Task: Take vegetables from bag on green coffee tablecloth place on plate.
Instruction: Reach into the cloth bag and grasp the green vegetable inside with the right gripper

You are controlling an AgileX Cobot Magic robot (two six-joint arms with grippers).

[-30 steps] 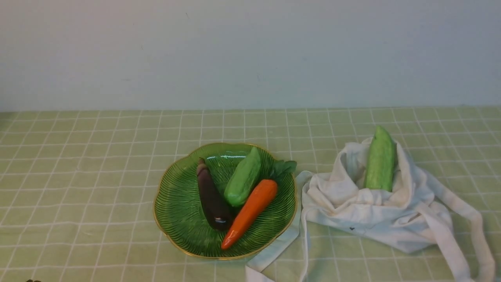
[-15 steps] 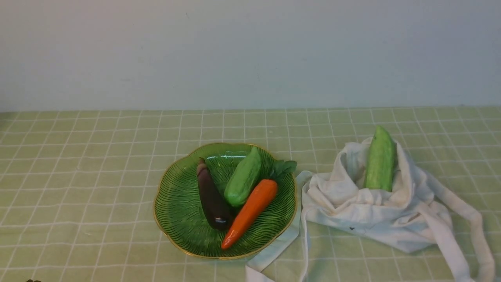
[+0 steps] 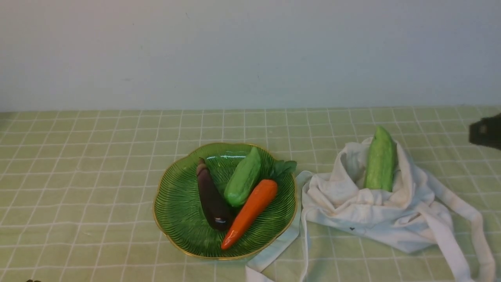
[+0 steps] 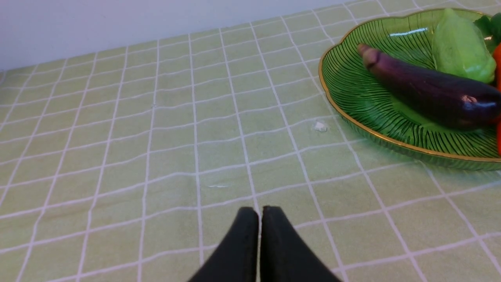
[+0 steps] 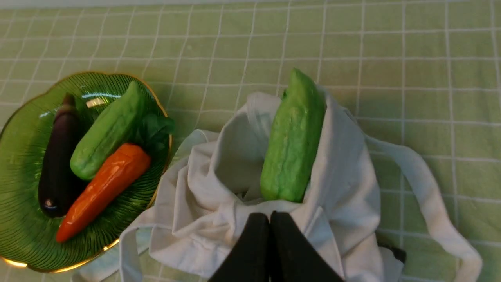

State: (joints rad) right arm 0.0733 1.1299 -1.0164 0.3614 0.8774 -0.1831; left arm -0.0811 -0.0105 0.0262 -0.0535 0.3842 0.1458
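The dark green plate (image 3: 176, 203) on the green tablecloth (image 3: 98, 176) holds a purple eggplant (image 3: 211, 196), a pale green gourd (image 3: 243, 178) and an orange carrot (image 3: 250, 211). The white bag (image 3: 387, 219) lies crumpled to its right, with a second gourd (image 3: 379, 158) sticking out of its mouth. In the right wrist view my right gripper (image 5: 269, 217) is shut and empty above the bag (image 5: 203, 188), just short of that gourd's (image 5: 293, 137) near end. My left gripper (image 4: 260, 213) is shut and empty over bare cloth, apart from the plate (image 4: 352, 86).
A dark part of my right arm (image 3: 485, 131) shows at the right edge of the front view. The bag's long straps (image 3: 454, 243) trail to the front right and one (image 3: 274, 250) runs under the plate's edge. A small white crumb (image 4: 320, 126) lies near the plate.
A dark part of my right arm has come into the front view at the right edge. The plate, the vegetables and the bag have not moved.
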